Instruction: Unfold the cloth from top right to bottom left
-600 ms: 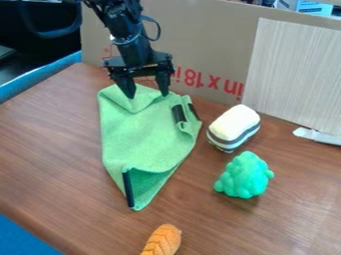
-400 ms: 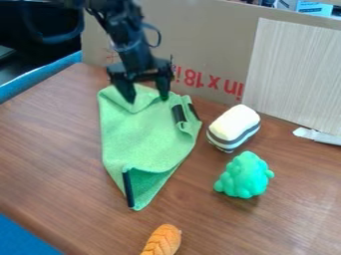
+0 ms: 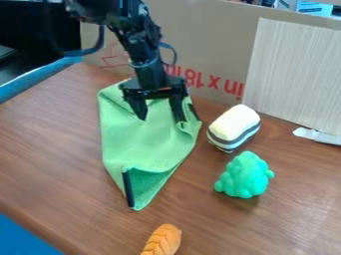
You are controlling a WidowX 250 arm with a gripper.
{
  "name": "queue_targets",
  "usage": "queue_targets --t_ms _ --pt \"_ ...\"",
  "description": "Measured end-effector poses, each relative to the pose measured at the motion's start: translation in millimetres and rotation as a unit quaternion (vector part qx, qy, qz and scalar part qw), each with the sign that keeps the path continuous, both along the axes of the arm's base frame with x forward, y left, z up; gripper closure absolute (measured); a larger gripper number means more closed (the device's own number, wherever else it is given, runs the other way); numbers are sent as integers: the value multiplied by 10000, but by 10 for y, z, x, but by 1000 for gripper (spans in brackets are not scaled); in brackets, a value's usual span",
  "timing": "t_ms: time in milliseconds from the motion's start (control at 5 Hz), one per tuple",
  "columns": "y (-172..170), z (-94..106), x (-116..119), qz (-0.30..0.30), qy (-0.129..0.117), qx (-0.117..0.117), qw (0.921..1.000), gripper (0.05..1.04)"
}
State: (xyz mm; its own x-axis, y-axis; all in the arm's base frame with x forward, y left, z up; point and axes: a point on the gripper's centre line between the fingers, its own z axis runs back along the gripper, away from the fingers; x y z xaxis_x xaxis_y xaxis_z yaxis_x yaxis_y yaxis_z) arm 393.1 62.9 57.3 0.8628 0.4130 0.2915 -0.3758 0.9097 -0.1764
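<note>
The gripper [image 3: 162,118] hangs over the upper part of the green cloth, its two fingers spread apart with nothing gripped between them. One finger is by the dark strip at the cloth's upper right edge, partly covering it. The green cloth [image 3: 146,144] lies on the brown table, broad at the top and narrowing toward the bottom. Folds show at its upper right and at its lower end, where a dark strip runs along the left edge. Whether the fingertips touch the fabric, I cannot tell.
Right of the cloth are a white and grey striped block [image 3: 234,126] and a green lumpy toy [image 3: 244,176]. An orange braided toy [image 3: 162,240] lies at the bottom edge. A cardboard wall [image 3: 200,30] stands behind the table [image 3: 60,144].
The gripper has moved down and to the right over the cloth, toward its upper right dark strip. The cloth and the other objects have not visibly moved.
</note>
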Motion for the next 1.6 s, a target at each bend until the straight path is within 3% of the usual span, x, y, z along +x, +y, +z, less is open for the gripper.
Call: queue_targets --t_ms 1000,1200,1400,1600 --pt "-171 -42 179 47 -26 30 10000 112" --pt "-166 -165 185 131 133 31 9998 367" --pt "-166 -154 202 148 90 41 9998 670" --pt "-158 -152 208 157 72 64 9998 908"
